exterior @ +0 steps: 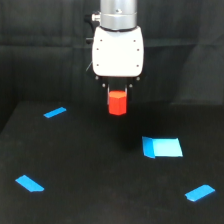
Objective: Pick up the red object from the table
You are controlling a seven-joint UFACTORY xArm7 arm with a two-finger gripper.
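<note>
The red object is a small red-orange block hanging upright under the white gripper body, near the top centre of the exterior view. It appears lifted off the black table. My gripper is shut on the red object's upper part. The dark fingers blend into the black backdrop and barely show.
A blue rectangle lies on the table to the exterior view's right, below the gripper. Blue strips lie at the far left, the near left and the near right. A black backdrop stands behind the table.
</note>
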